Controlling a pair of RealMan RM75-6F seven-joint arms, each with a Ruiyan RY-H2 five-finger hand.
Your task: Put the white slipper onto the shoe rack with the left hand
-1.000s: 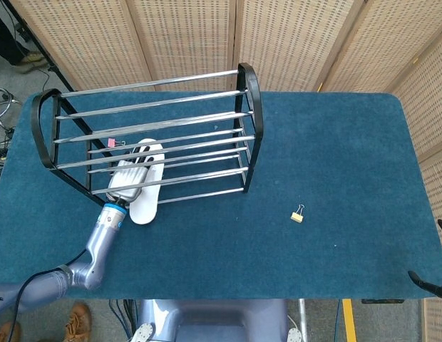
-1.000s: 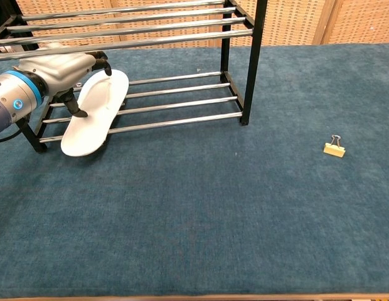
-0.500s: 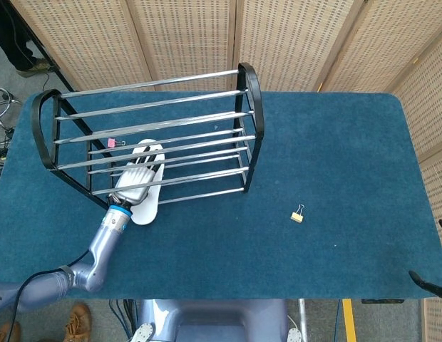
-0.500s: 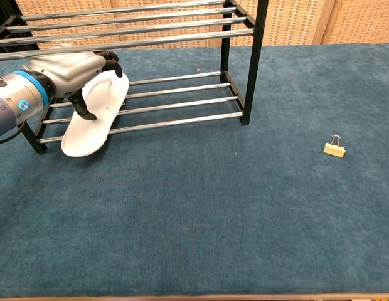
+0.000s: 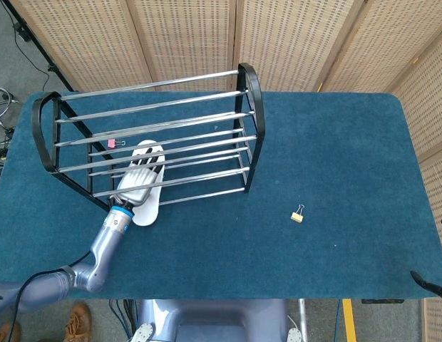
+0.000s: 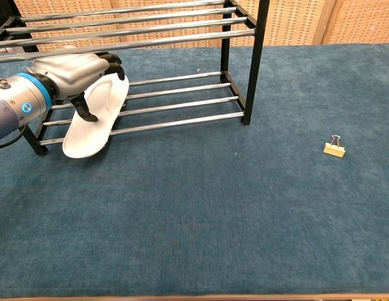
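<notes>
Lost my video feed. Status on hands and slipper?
Left hand grips white slipper, toe on shoe rack lower bars, heel on table. Right hand barely in view. Nothing blocking.

No readable text, label, brand, number or sign appears in either view. The white slipper (image 6: pixel 95 119) at the left of the frame shows a plain surface, and the shoe rack (image 5: pixel 153 139), the yellow binder clip (image 6: pixel 334 148) and the blue counter (image 6: pixel 245 207) carry no markings that can be made out.

slipper (image 6: pixel 94 119) across shoe rack (image 6: pixel 182 100) lower rails, binder clip (image 6: pixel 334 148) right
</notes>
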